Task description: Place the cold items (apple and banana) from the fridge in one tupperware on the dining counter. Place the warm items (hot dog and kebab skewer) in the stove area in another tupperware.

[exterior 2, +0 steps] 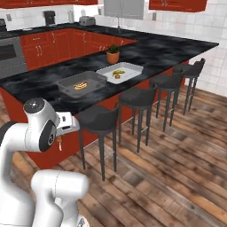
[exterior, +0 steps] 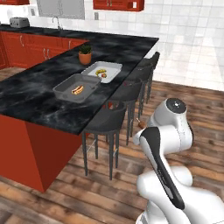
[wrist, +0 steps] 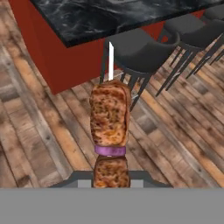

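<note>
My gripper (wrist: 111,178) is shut on the kebab skewer (wrist: 110,118), which has brown meat chunks, a purple onion ring and a white stick tip. It hangs high above the wooden floor, short of the dining counter (exterior: 39,96). In the base views the gripper (exterior: 141,127) (exterior 2: 60,138) sits beside my arm's upper joint with the skewer (exterior 2: 59,142) under it. On the counter a grey tupperware (exterior: 61,89) (exterior 2: 95,75) holds the hot dog (exterior: 77,90) (exterior 2: 80,85). Behind it, a white tupperware (exterior: 114,65) (exterior 2: 133,66) holds the banana (exterior: 101,71) (exterior 2: 118,72) and the apple (exterior: 104,75) (exterior 2: 117,76).
Several dark bar stools (exterior: 107,122) (exterior 2: 98,119) (wrist: 140,54) line the counter's near edge between me and the tubs. A potted plant (exterior: 85,54) (exterior 2: 113,54) stands behind the tubs. Red cabinets (exterior: 26,48), a toaster (exterior: 19,22) and an oven (exterior 2: 9,55) lie along the far wall.
</note>
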Controlling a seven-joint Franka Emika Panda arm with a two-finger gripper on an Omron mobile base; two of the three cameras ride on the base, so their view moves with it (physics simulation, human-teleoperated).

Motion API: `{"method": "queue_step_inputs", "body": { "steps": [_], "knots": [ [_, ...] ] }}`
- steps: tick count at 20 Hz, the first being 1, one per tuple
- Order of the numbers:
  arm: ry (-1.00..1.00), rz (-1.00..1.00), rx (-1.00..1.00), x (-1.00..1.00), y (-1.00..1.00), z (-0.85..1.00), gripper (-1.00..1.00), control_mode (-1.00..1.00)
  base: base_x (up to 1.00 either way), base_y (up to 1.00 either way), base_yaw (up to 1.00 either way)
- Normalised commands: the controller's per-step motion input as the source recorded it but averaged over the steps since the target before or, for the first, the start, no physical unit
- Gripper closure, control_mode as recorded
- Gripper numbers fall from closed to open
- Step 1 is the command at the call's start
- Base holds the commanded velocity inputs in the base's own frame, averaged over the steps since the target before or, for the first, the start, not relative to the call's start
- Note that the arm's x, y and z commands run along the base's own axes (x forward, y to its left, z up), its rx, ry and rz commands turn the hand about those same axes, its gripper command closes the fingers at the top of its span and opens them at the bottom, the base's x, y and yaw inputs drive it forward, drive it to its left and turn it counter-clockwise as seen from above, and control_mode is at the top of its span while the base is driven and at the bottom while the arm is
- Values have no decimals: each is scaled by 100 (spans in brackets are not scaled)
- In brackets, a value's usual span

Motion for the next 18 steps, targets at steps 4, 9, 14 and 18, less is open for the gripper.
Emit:
{"method": "queue_step_inputs", "body": {
  "steps": [4,9,14,18],
  "knots": [
    [-3,5,8,1,-25,39,100,-100,10,-29,9],
    [-19,1,9,-5,-38,100,100,-100,0,0,0],
    [-11,0,0,0,-7,100,100,-100,0,0,0],
    [0,0,0,0,0,0,100,100,42,0,0]
  ]
}}
